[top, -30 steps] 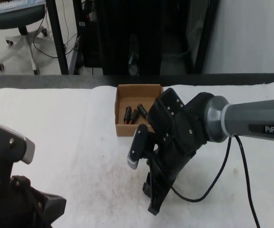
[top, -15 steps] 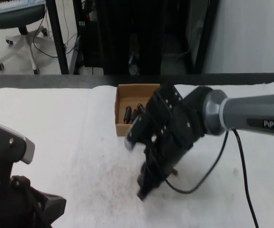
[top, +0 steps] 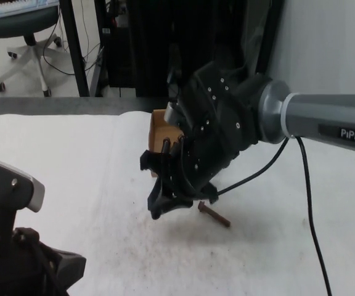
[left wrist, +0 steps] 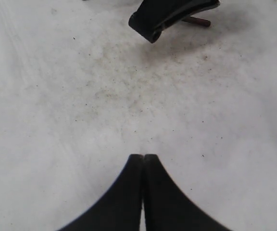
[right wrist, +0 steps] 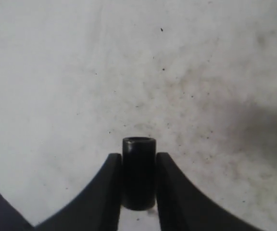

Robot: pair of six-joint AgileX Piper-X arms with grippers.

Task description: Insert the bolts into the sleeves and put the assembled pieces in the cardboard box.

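My right gripper [right wrist: 139, 166] is shut on a short black sleeve [right wrist: 139, 172], held above the white bench cover. In the high view this gripper [top: 160, 206] hangs low over the middle of the bench, just in front of the cardboard box [top: 155, 128]. A reddish-brown bolt [top: 214, 214] lies on the cover beside it; the left wrist view shows the bolt [left wrist: 196, 20] past the right gripper's fingertip [left wrist: 150, 32]. My left gripper [left wrist: 143, 159] is shut on nothing, near the front left of the bench. The right arm hides most of the box.
The left arm's gripper and wrist fill the front left corner. The right arm's cable [top: 304, 203] trails across the right side of the white cover [top: 73, 160]. Beyond the bench's far edge stand a dark rack and an office chair [top: 23, 31].
The right arm has swung up and leftward, away from the bolt's spot, with its gripper now pointing down over mid-bench. The bolt, hidden before, is uncovered. The left arm has not moved.
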